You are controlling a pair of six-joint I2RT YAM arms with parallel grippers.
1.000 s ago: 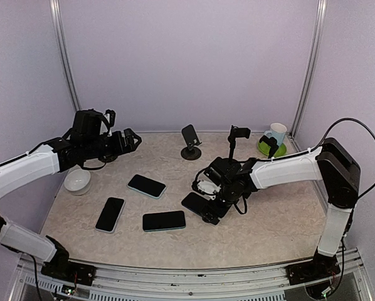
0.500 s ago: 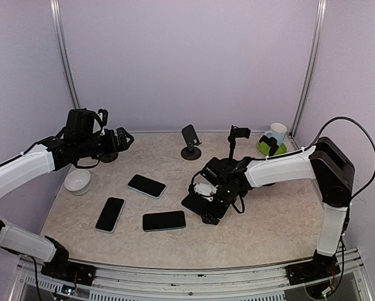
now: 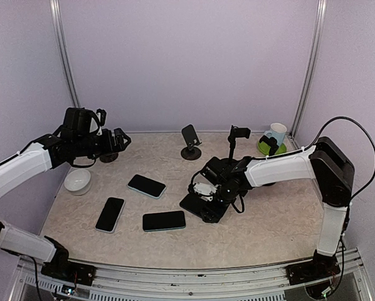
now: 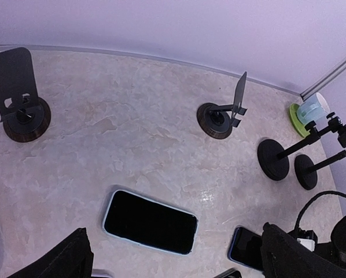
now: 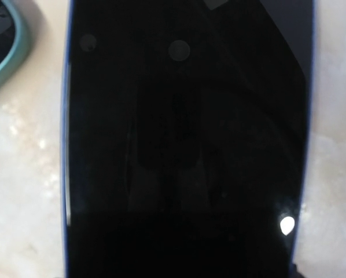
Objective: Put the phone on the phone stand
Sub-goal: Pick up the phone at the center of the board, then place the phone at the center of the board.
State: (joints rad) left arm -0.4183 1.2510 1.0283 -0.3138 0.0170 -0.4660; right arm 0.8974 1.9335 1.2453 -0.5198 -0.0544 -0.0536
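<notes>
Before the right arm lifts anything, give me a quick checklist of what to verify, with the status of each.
1. Right gripper lowered onto the dark phone: ok.
2. Jaws closed on that phone: ok.
3. Teal phone apart from the dark phone's edge: ok.
4. Phone stand unoccupied: ok.
5. Tabletop between dark phone and stand free of other phones: ok.
6. Left gripper open, holding nothing, off to the stand's left: ok.
</notes>
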